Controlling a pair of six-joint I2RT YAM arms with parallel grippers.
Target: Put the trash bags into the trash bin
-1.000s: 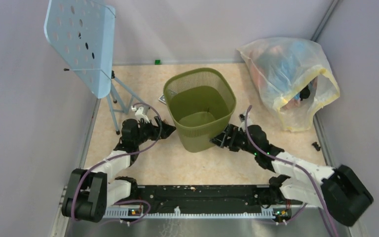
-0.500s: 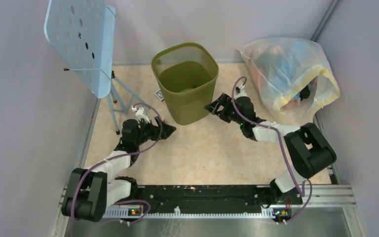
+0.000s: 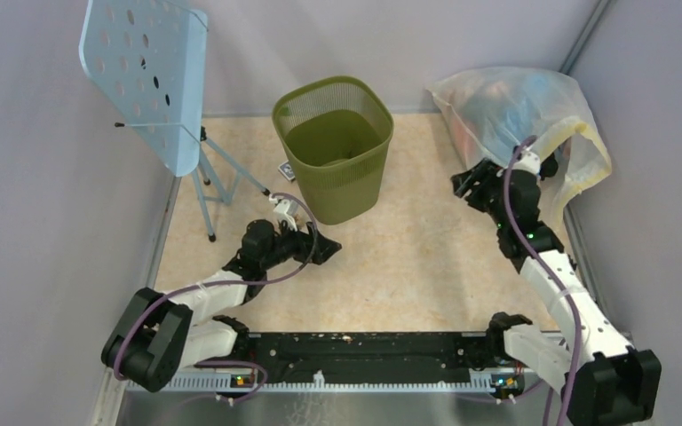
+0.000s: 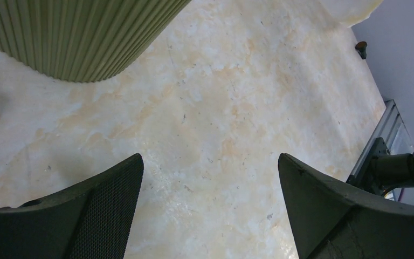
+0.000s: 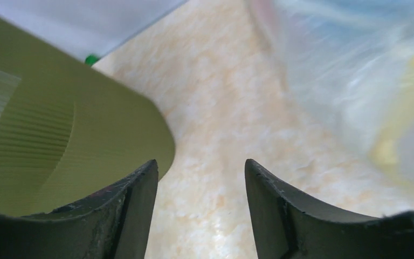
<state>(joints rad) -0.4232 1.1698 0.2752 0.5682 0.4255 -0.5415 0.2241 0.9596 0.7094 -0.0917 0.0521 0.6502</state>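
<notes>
Since the frame half a second back, my right arm had swung off the bin's right side and over to the stuffed bag, and my left arm had moved to the right and slightly back toward me; the bin itself had not shifted in that time.

Nearest me, both arm bases sat on the black mounting rail (image 3: 355, 351). Out from there, the left gripper (image 3: 327, 251) lay low over the beige marbled tabletop (image 3: 408, 275), just short of the bin's near base. Its wrist view showed the fingers (image 4: 102, 216) spread wide with only bare surface between them. The ribbed green wall curved past at the upper left.

Farther out on the right, the right gripper (image 3: 460, 184) hung just beside the near-left flank of the yellowish-clear stuffed bag (image 3: 515, 106). Its jaws stood apart, pinching nothing, with tabletop showing through the gap.

The olive-green trash bin (image 3: 333, 146) stood upright near the back wall, left of the stuffed bag and apart from it. A small card-like item (image 3: 288, 171) lay just beside its left side. I could not pick out the thin light-blue trash bag in any view.

At the far left stood a light-blue perforated music stand (image 3: 142, 71).
</notes>
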